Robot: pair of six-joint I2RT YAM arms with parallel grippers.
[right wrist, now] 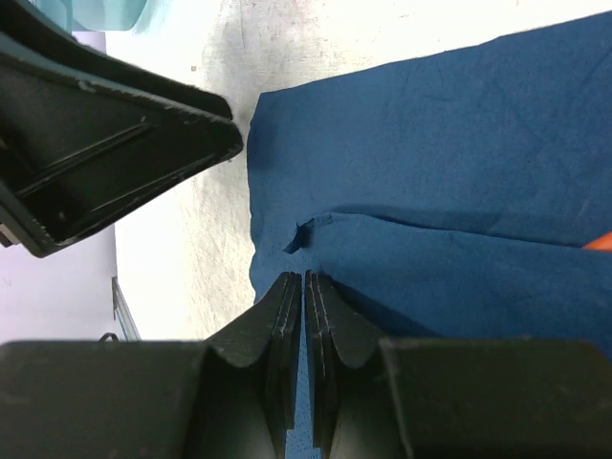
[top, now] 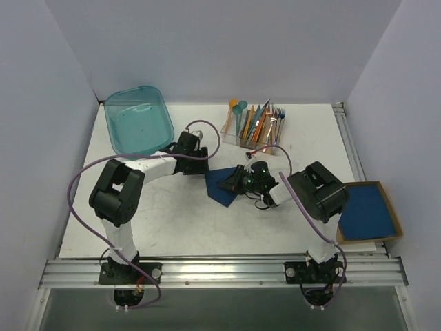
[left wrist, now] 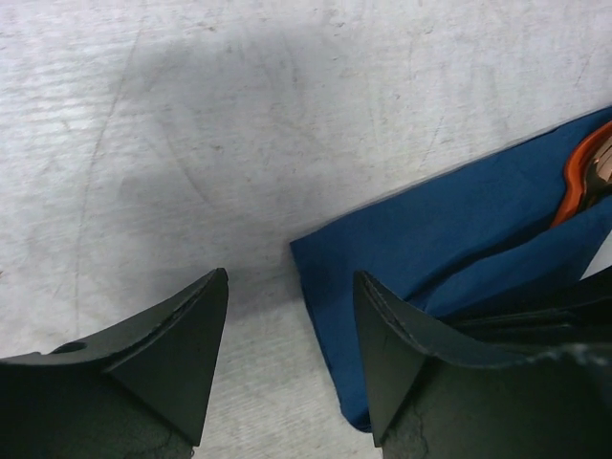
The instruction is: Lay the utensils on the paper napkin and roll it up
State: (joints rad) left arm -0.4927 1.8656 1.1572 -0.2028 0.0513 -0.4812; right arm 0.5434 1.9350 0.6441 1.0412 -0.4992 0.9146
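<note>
1. Blue paper napkin [top: 222, 186] lies mid-tabletop [top: 172, 221], one flap folded over an orange utensil [left wrist: 577, 177].
2. Open left jaws hover at its corner, which lies beside one finger.
3. Closed right jaws sit at the flap's edge; whether they are pinching paper, I cannot tell.

A white bench [top: 179, 227], its top scuffed and faintly scratched, fills the middle under soft, even light. Plain pale lavender-grey walls [top: 220, 41] close it in at 9, 12 and 3 o'clock. Aluminium rails [top: 220, 272] border its 6 and 3 o'clock edges.
</note>
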